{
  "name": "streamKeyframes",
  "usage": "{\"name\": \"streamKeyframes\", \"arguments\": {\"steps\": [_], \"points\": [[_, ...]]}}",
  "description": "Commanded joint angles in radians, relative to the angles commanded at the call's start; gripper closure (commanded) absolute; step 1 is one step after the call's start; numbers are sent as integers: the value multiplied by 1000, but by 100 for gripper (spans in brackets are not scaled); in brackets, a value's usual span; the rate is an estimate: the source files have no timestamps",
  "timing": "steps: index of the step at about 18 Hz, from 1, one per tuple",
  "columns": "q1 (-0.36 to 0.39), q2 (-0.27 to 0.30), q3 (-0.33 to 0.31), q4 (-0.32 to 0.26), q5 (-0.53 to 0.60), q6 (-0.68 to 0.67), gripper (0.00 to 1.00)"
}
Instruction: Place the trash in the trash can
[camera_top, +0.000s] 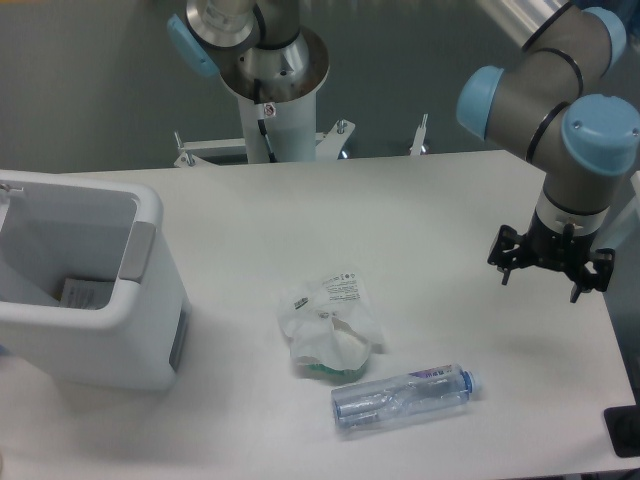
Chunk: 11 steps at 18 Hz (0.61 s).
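Note:
A crumpled translucent white plastic bag (331, 327) with black print and a green bit lies on the table near its middle front. Just in front of it, a clear plastic bottle (404, 397) with a blue cap lies on its side, cap to the right. The white boxy trash can (135, 300) stands at the left edge, its mouth facing up, with a paper scrap inside. My gripper (551, 268) hangs above the table's right side, well right of both pieces of trash, open with nothing between its fingers.
The arm's base column (271, 95) rises behind the table's back edge, with white brackets beside it. The table's right edge runs close under the gripper. A dark object (624, 430) sits at the lower right corner.

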Motion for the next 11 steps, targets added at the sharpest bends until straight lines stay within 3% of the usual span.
{"name": "streamKeyframes", "arguments": {"steps": [11], "points": [[-11, -3, -17, 1, 9, -18, 0]]}}
